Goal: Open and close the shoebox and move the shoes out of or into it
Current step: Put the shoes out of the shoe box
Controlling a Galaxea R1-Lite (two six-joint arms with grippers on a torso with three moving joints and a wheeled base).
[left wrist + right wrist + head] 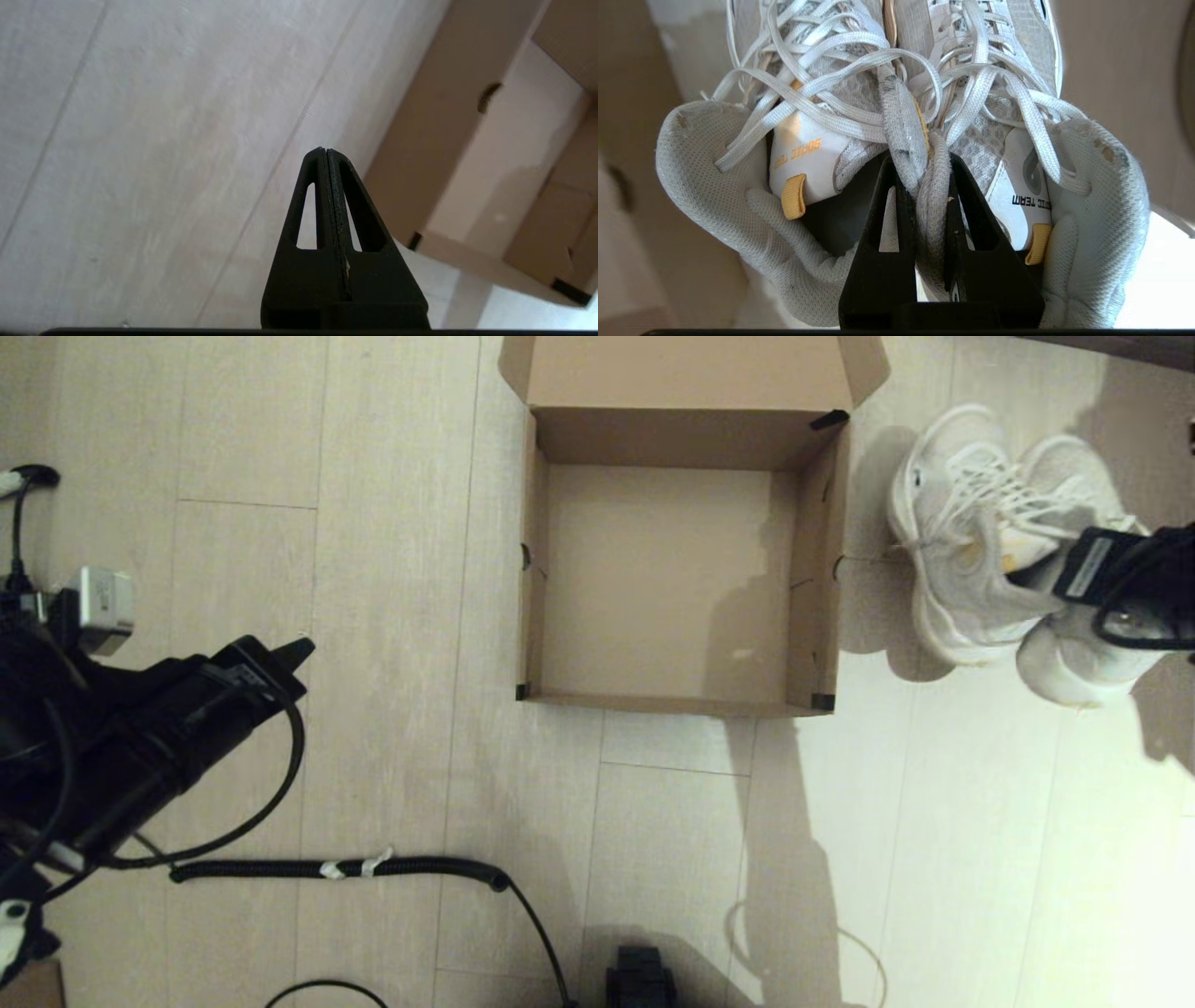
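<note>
The brown cardboard shoebox [537, 569] stands on the floor with its lid [691, 369] folded back and nothing inside; its side wall [430, 140] also shows in the left wrist view. The pair of white sneakers [971, 541] is just right of the box. My right gripper [1036, 581] is shut on the two inner collars [924, 186] of the shoes, pinching them together between its fingers [887, 200]. Yellow tags [793, 196] show at the tongues. My left gripper [297, 651] is shut with nothing in it, well left of the box, and the left wrist view shows this gripper [325, 151] over bare floor.
Pale wood-plank floor [392, 523] all round. A black corrugated cable [336, 869] lies on the floor near the front, with another black part [642, 975] at the bottom edge. A cable and plug [23, 481] sit at the far left.
</note>
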